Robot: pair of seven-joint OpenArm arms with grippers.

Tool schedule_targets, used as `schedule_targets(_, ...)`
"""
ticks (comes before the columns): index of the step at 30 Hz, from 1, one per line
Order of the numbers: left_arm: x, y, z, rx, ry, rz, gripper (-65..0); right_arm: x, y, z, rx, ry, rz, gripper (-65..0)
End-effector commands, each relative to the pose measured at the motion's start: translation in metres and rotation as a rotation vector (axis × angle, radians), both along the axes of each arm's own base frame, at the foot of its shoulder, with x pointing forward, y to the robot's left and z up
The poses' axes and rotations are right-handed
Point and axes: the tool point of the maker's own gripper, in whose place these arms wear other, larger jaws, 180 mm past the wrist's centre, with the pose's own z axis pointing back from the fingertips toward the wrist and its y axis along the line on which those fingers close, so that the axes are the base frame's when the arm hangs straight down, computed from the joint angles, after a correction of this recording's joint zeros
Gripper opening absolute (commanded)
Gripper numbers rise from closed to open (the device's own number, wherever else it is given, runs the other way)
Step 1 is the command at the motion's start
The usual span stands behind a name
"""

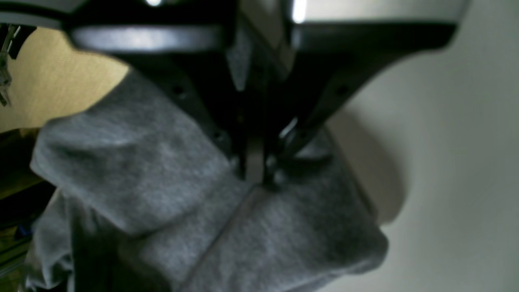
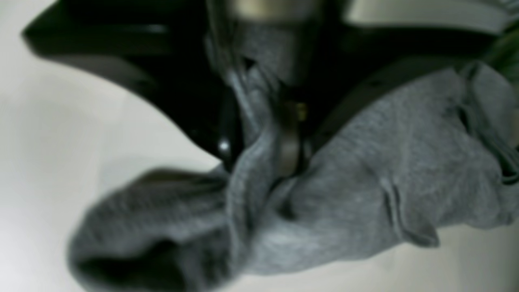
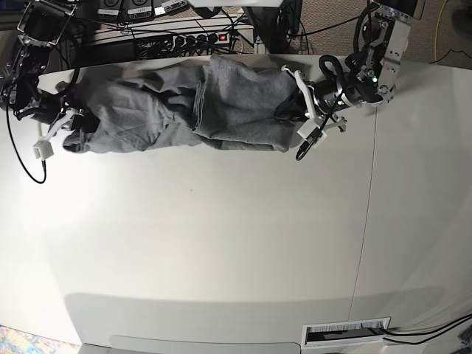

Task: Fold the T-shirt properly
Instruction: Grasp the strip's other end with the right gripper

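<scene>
My left fingers are pinched tight on a bunched bit of the T-shirt, right at a stitched seam, and my right fingers have cloth gathered up between them as well, still closing on a thick fold of it. The T-shirt lies stretched between my two hands along the far edge of the table, rumpled and partly doubled over in the middle instead of lying flat. I judge that I am near the start of the fold, with the shirt held in my left hand and not yet spread. What worries me most is that far edge: the cloth lies so close to it that a pull away from me could drag part of the shirt off the table toward the cables and power strip behind. The right grip also looks like a wad of several layers, so if I lift or pull from there I may carry the wrong layers along and set a crooked crease. If one hand pulls harder than the other, the doubled middle could twist further, or the cloth could slide out of the weaker pinch. No container of any kind shows in these views, so there is nothing holding anything to report.
</scene>
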Motion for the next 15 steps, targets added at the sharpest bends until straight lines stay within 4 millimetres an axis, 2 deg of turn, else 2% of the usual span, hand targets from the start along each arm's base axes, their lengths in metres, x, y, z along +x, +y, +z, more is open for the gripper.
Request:
schedule_targets(1, 0.005, -0.001, 0.008, -0.018, -0.028, -0.003, -65.0, -0.013, -0.004, -0.006, -0.027, 0.072, 0.026, -58.8)
schedule_targets(2, 0.005, -0.001, 0.008, -0.018, -0.028, -0.002, -65.0, -0.012, -0.003, -0.005, -0.019, 0.065, 0.026, -63.5)
schedule_targets(3, 0.005, -0.001, 0.008, -0.018, -0.028, -0.003, -65.0, -0.011, -0.003, -0.004, -0.015, 0.06, 0.025, -65.0)
schedule_targets(8, 0.005, -0.001, 0.008, -0.019, -0.028, -0.002, -65.0, -0.003, -0.007, 0.011, 0.011, 0.012, 0.024, -65.0)
schedule_targets(12, 0.006, -0.001, 0.01, -0.028, -0.036, 0.002, -65.0, 0.01, -0.01, 0.041, 0.063, -0.095, 0.053, -65.0)
schedule_targets(15, 0.008, -0.002, 0.012, -0.037, -0.045, 0.007, -65.0, 0.018, -0.021, 0.062, 0.072, -0.161, 0.045, -65.0)
